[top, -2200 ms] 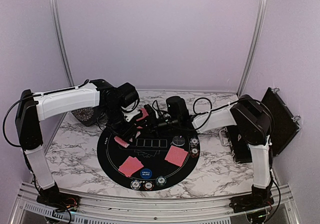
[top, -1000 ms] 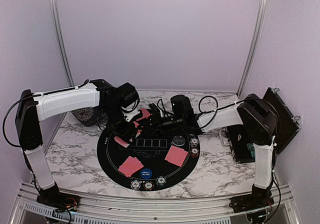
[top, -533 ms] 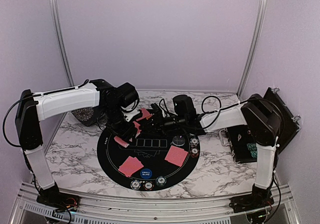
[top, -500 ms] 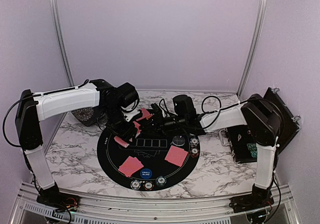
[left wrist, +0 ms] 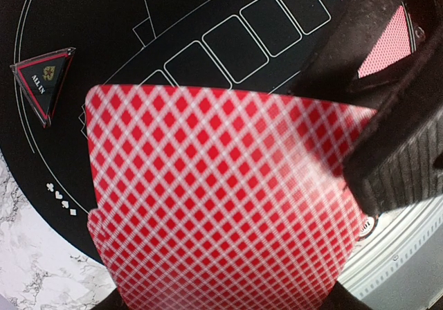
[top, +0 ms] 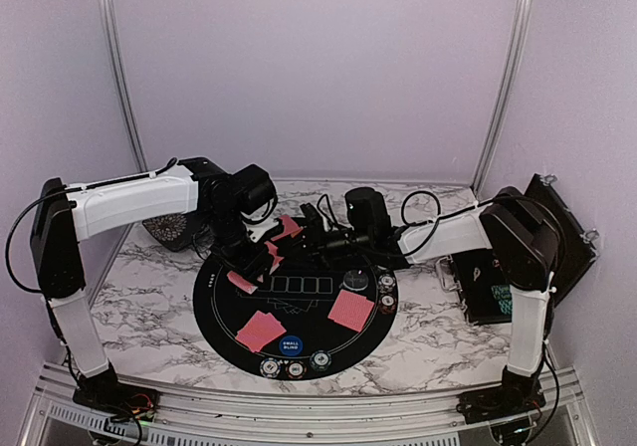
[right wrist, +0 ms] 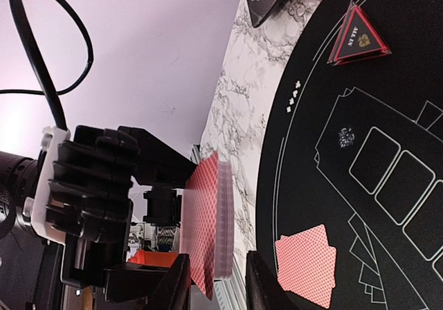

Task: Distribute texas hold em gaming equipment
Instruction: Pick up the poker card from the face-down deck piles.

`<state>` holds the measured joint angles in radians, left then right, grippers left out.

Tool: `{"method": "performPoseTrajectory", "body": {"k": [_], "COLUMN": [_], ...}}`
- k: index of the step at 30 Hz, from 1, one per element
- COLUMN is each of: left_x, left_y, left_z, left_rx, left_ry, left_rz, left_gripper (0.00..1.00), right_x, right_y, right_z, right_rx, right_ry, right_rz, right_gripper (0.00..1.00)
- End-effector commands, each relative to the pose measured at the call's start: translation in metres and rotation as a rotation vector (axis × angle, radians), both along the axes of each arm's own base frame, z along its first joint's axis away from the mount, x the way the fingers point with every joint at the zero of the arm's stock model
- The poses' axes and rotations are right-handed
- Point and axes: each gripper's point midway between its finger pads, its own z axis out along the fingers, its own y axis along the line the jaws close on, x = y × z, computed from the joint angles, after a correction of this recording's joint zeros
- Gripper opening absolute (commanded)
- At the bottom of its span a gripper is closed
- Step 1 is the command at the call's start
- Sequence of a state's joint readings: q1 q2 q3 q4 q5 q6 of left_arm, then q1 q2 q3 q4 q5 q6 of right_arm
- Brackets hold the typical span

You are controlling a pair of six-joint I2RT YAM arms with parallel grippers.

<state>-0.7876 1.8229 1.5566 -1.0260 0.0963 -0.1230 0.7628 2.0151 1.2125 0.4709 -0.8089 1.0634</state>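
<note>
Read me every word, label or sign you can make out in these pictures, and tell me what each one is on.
"ALL IN": on the black triangular marker.
"SMALL BLIND": on the blue button, only just legible.
Four small card-suit symbols, no words: printed on the black mat near its edge.
Too small to read: the dark button and the chips.

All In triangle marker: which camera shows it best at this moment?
Left wrist: the All In marker lies whole on the black mat, largest, lettering legible. Right wrist shows it whole too, but smaller and skewed. Top external gives only a small pinkish blob left of the card outlines.
</note>
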Motion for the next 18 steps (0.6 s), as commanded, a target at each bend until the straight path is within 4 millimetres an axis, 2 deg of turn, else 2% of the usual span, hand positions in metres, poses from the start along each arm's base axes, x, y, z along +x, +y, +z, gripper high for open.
{"method": "performPoseTrajectory", "body": {"k": [1,18], "left_x": [-0.0018,-0.0034], "left_y": [0.0024,0.0064], "left_z": [0.0023,-0.0003], "left_rx": [0.005,0.016], "left_ry": [0.003,0.006], "left_rz": [0.002,0.006], "left_gripper": [0.57,0.57], "right_x": [0.0029,0.0071], "right_y": [0.0033,-0.0047], "right_z": [0.0195,0.0208], "right_rx": [0.045,0.053], "right_ry": [-0.033,-0.017], "right_rz": [-0.003,-0.017], "right_gripper": [0.25,0.00]}}
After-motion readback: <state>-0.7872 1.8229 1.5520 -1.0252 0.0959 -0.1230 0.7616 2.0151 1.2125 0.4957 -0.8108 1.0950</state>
